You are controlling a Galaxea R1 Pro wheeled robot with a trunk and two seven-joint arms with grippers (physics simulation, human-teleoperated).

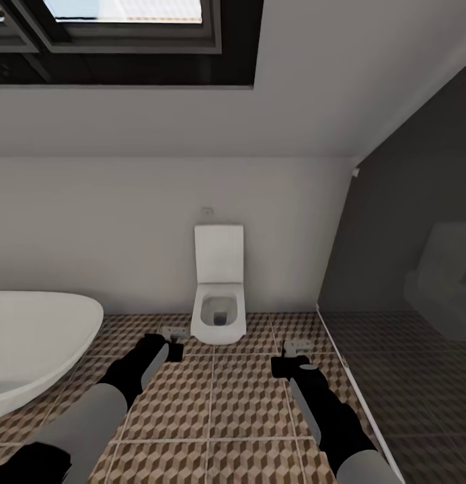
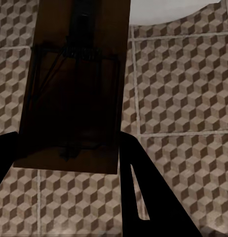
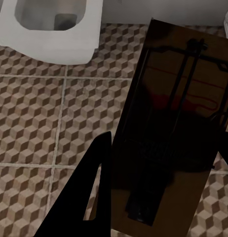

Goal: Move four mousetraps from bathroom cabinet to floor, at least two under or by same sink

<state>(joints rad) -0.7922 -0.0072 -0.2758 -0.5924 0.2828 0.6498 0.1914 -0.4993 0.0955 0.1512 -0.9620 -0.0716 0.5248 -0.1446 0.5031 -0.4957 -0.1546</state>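
Where cube-patterned brown, beige and white tiles (image 1: 239,396) with pale grout cover the bathroom floor, stands a boxy white toilet (image 1: 219,296) against a plain pale wall, lid raised. Left of the toilet, the rounded white rim of a bathtub (image 1: 37,336); right of it, a dark glassy partition (image 1: 407,269).

Seen from the left wrist camera: a flat rectangular wooden mousetrap (image 2: 77,84), dark in shadow, strung with thin wire, clamped between the two black fingers (image 2: 143,192) of the left gripper (image 1: 171,341) and hanging above the tiles. Seen from the right wrist camera: a second mousetrap (image 3: 173,123), same flat board with dark wire and a red mark, tilted, gripped between the black fingers (image 3: 82,197) of the right gripper (image 1: 293,356), with the toilet bowl beyond it.

Both arms stretched forward and low toward the toilet, black forearms with grey upper sleeves, left gripper just left of the bowl's base, right gripper a little right of it and nearer the partition.
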